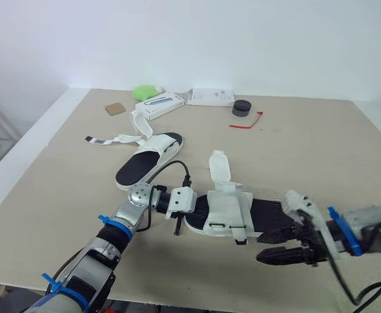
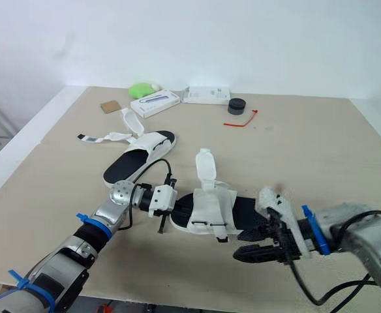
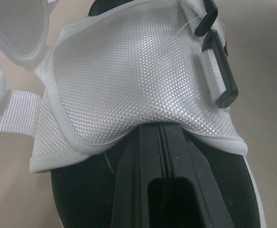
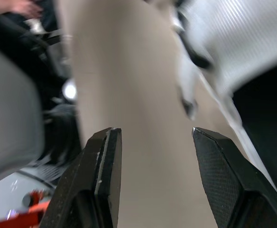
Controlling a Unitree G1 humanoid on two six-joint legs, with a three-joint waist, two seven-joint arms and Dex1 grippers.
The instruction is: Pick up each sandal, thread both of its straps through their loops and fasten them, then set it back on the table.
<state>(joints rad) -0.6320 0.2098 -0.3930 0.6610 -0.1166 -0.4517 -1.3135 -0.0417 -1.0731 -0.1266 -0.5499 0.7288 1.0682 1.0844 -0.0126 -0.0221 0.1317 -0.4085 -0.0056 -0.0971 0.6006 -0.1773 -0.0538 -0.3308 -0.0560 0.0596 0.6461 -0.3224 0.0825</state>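
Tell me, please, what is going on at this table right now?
The robot is working on the nearer sandal, which lies on the table. Its left gripper, shut, is poked under the sandal's white mesh upper from one end, while the right gripper sits open at the other end. One strap sticks up unfastened. The farther sandal lies untouched, straps loose.

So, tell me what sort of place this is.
Probably a lab or test bench rather than a home: a plain table against a bare white wall, two sandals laid out, and a stray red tie near a white box.
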